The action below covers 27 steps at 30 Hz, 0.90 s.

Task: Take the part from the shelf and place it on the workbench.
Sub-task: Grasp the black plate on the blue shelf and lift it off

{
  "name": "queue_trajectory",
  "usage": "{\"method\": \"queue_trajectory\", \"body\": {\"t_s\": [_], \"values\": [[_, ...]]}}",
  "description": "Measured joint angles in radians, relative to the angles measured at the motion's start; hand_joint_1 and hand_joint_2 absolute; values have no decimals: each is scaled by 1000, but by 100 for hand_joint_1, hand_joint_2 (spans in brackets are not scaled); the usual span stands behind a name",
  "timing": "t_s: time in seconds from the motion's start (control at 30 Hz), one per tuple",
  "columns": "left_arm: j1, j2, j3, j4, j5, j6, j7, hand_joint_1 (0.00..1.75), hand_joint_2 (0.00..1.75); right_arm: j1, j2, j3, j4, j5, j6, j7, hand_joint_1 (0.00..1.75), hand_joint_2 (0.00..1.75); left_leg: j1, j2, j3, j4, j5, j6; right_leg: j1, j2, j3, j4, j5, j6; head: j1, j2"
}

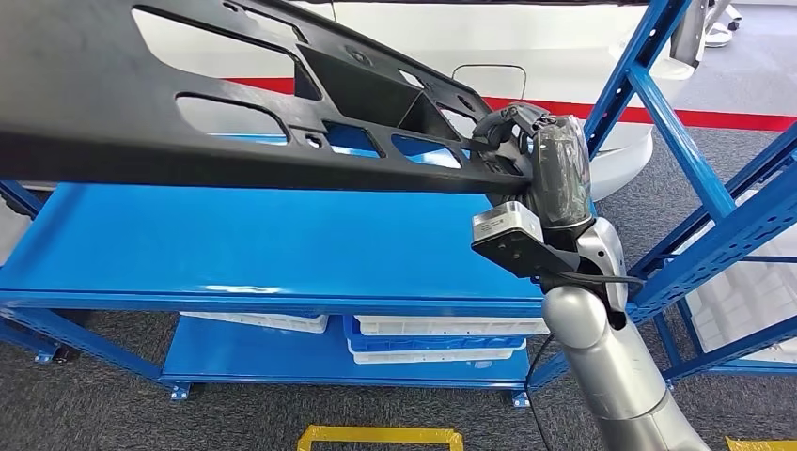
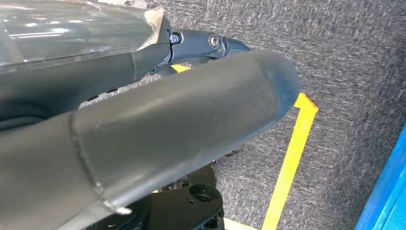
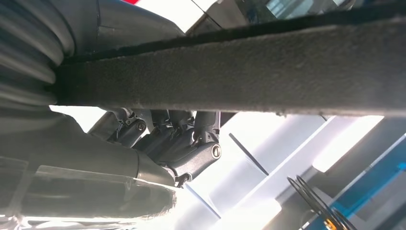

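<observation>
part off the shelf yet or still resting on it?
Off. In the head view the black part hangs above the blue shelf, clear of it, with the right hand gripping its end.

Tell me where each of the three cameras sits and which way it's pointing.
Head view: high on the body, looking down at the blue shelf; right hand grips the black part.
Left wrist view: behind the left hand, facing grey carpet.
Right wrist view: behind the right hand, under the part.
Shared: part and right hand.
</observation>
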Motion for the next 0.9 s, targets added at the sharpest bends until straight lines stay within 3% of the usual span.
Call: {"method": "queue_trajectory", "body": {"t_s": [0.03,0.1,0.17,0.2,0.27,0.33,0.4,0.47,0.5,0.53,0.6,0.67,0.7,0.8,0.87,0.9], "values": [[2,0,0,1,1,-3,-1,0,0,-3,0,1,3,-3,2,0,175,175,0,-1,-3,1,2,-2,-1,0,13,-16,12,9,1,0],[5,0,3,2,5,-6,-3,0,0,-16,3,4,11,-10,5,0,175,175,2,-2,-11,8,6,-8,-5,0,90,-149,59,27,1,0],[7,1,10,2,15,-7,-6,0,0,-29,8,6,17,-22,12,-5,175,175,2,-4,-21,18,9,-19,-4,5,155,-259,95,29,1,0],[9,2,16,2,21,-7,-10,0,0,-35,12,7,23,-29,17,-9,175,175,1,-4,-26,23,12,-25,-1,8,165,-280,101,26,2,0],[15,4,29,2,33,-6,-18,0,0,-49,27,12,43,-41,23,-19,175,175,1,-7,-33,28,19,-37,2,11,154,-277,108,16,1,0],[24,7,42,3,39,-6,-25,0,0,-65,46,16,70,-49,23,-25,175,175,5,-7,-46,48,-2,-49,-7,8,143,-278,117,-2,-1,0],[30,10,50,3,40,-5,-29,0,0,-76,63,20,88,-53,23,-27,175,175,10,-3,-80,136,-81,-62,-10,3,129,-279,131,-21,-3,0],[32,11,54,4,41,-5,-31,0,0,-82,75,23,102,-54,23,-27,175,175,15,-1,-119,267,-161,-73,-6,-2,110,-278,144,-31,-5,0],[33,11,56,4,41,-5,-32,0,0,-83,79,24,108,-55,23,-27,175,175,16,0,-125,309,-176,-76,-5,-4,101,-278,151,-32,-5,0],[33,12,58,4,41,-5,-32,0,0,-84,82,26,113,-55,23,-27,175,175,18,1,-114,318,-171,-77,-4,-6,92,-277,157,-31,-5,0],[34,12,62,4,41,-5,-33,0,0,-86,86,28,121,-55,23,-27,175,175,20,3,-30,221,-125,-74,-4,-7,79,-276,168,-25,-5,0],[33,13,67,4,41,-6,-34,0,0,-92,90,30,125,-55,23,-27,175,175,19,2,69,79,-105,-67,-2,-7,72,-276,178,-14,-5,0],[32,14,69,4,42,-6,-35,0,0,-96,92,31,127,-55,23,-27,175,175,16,1,94,39,-106,-62,-1,-7,70,-277,184,-8,-4,0],[32,14,72,4,45,-7,-37,0,0,-106,98,32,134,-55,23,-28,175,175,9,2,96,14,-95,-43,-1,-8,66,-279,198,14,-6,0],[31,14,73,4,49,-7,-38,0,0,-110,98,33,141,-55,23,-28,175,175,11,6,84,4,-74,-24,1,-6,45,-244,164,12,-4,0],[31,14,73,5,51,-7,-38,0,0,-112,98,34,145,-55,22,-28,175,175,12,8,76,0,-63,-16,2,-6,25,-196,126,6,-2,0]]}}
